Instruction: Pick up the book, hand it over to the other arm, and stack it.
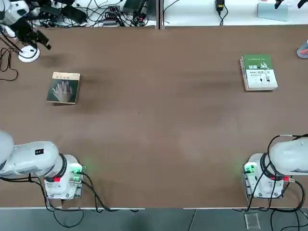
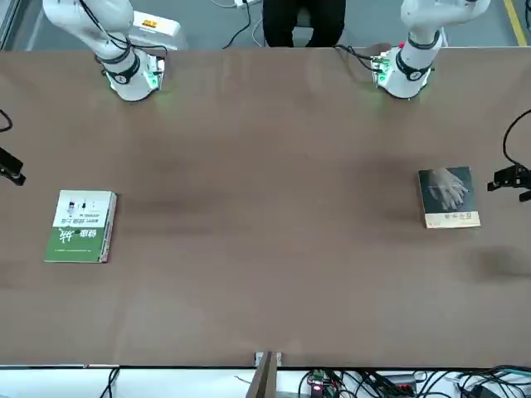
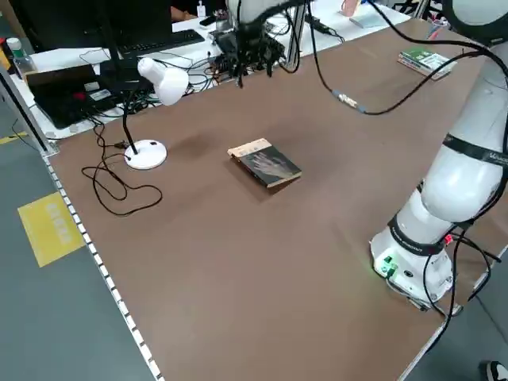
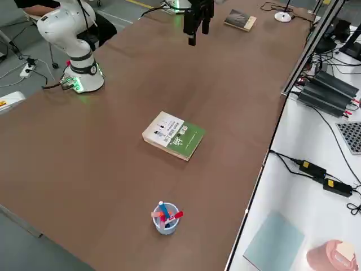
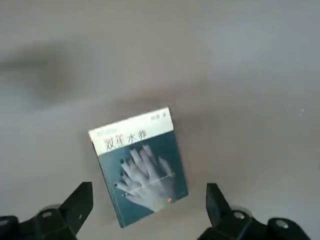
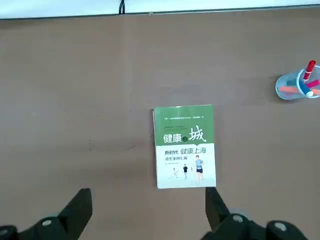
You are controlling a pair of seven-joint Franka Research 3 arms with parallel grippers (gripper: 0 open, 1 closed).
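Note:
The book (image 1: 63,88), a thin dark paperback with a pale hand on its cover and a tan band, lies flat on the left part of the brown table (image 1: 159,120). It also shows in the front view as the book (image 2: 449,196) and in the left side view as the book (image 3: 266,163). My left gripper (image 5: 148,189) hovers high over it, open, with nothing between its fingers. It appears at the front view's right edge as the left gripper (image 2: 513,181). High above the thicker green-and-white book (image 6: 185,145) hangs my right gripper (image 6: 147,192), open and empty.
A white desk lamp (image 3: 147,151) stands beyond the paperback near the table's left corner. A clear cup of pens (image 4: 165,217) sits by the far right edge, past the green-and-white book (image 1: 259,72). Cables and power bricks lie along the far edge.

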